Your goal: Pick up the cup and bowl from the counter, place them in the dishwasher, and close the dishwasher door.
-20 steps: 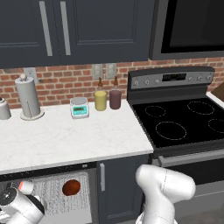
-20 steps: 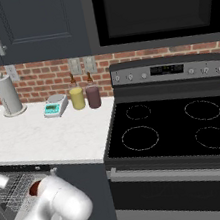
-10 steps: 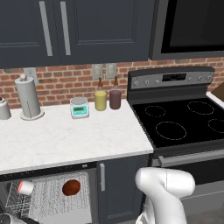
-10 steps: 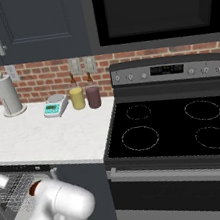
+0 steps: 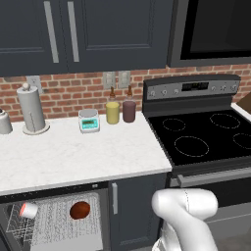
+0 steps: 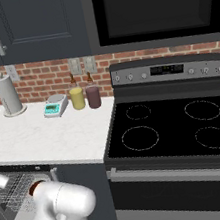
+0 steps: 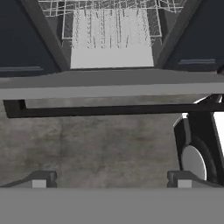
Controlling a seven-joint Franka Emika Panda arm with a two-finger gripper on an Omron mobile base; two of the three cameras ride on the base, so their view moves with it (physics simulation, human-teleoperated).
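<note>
The white cup [image 5: 28, 210] lies on its side in the dishwasher's wire rack [image 5: 59, 223], red-pink inside showing, with the dark reddish-brown bowl [image 5: 80, 210] to its right. From the right base, the cup [image 6: 0, 180] and bowl [image 6: 33, 187] sit just behind my arm. In the hand view the lowered dishwasher door [image 7: 109, 85] shows its grey edge, its dark bar handle [image 7: 109, 109] just under that, and the rack [image 7: 109, 22] beyond. My gripper [image 7: 110, 179] is open and empty, low by the floor, short of the handle.
On the white counter [image 5: 73, 152] stand a paper towel roll [image 5: 31, 109], a small scale [image 5: 89, 120], a yellow jar [image 5: 112, 112] and a maroon jar [image 5: 129, 111]. The black stove [image 5: 206, 137] is to the right. A narrow cabinet door [image 5: 130, 211] flanks the dishwasher.
My hand has dropped from the lower left corner of the left base view and gone below its edge. Cup and bowl have stayed in the rack.
</note>
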